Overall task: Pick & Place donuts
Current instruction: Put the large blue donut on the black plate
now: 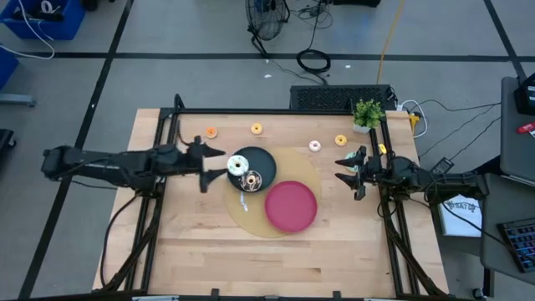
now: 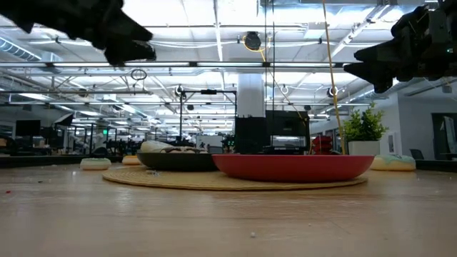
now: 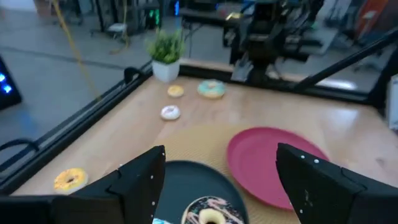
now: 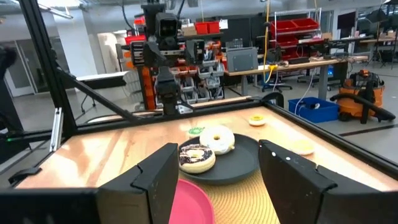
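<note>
A black plate (image 1: 261, 159) on a round woven mat holds two donuts: a white one (image 4: 217, 138) and a brown sprinkled one (image 4: 196, 157); a teal one (image 4: 196, 130) lies on the wood left of the mat. Loose on the wood lie an orange donut (image 1: 211, 131), two yellow donuts (image 1: 256, 128) (image 1: 340, 140) and a pink-white donut (image 1: 315, 145). Another teal donut (image 3: 211, 89) lies near the right arm. My left gripper (image 1: 219, 164) is open, raised at the black plate's left rim. My right gripper (image 1: 339, 169) is open, raised right of the mat, and points toward the plates.
A pink-red plate (image 1: 291, 205) sits on the mat's near right part, beside the black plate. A small potted plant (image 1: 367, 113) stands at the far right corner. Black frame rails run along the left and right table edges. Bare wood stretches across the near half.
</note>
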You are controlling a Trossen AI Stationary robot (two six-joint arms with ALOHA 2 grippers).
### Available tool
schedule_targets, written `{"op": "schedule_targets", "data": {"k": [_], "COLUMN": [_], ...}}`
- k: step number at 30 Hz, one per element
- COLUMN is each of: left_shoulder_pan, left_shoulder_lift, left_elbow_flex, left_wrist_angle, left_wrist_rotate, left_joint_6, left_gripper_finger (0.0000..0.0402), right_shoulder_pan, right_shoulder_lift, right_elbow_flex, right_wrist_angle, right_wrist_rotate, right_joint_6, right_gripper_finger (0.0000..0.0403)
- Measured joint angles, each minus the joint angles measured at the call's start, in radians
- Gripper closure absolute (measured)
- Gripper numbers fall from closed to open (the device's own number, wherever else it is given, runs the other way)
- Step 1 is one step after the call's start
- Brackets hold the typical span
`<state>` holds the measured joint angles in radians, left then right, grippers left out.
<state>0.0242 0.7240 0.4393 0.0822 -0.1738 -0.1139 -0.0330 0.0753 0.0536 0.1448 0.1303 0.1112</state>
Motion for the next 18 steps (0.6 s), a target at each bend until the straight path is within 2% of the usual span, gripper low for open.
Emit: {"op": "schedule_targets", "data": {"k": [10,18], "left_shoulder_pan": [0.02,0.02], "left_shoulder_lift": [-0.354,-0.499], "left_elbow_flex": [-0.183,-0.31], "left_wrist_angle": [-0.003,0.012], "left_wrist_rotate": [0.05,0.052], "left_joint_6": [0.011,-0.014], "left_gripper_finger": [0.0094,0.0099], "right_shoulder_pan": [0.0,0.0], "right_shoulder_lift": [0.004,0.004], "right_elbow_flex": [0.0,0.0], "right_wrist_angle": [0.004,0.001], "right_wrist_rotate": [0.0,0.0], "right_joint_6": [0.0,0.0], "right_gripper_finger": [0.0195,0.0195]}}
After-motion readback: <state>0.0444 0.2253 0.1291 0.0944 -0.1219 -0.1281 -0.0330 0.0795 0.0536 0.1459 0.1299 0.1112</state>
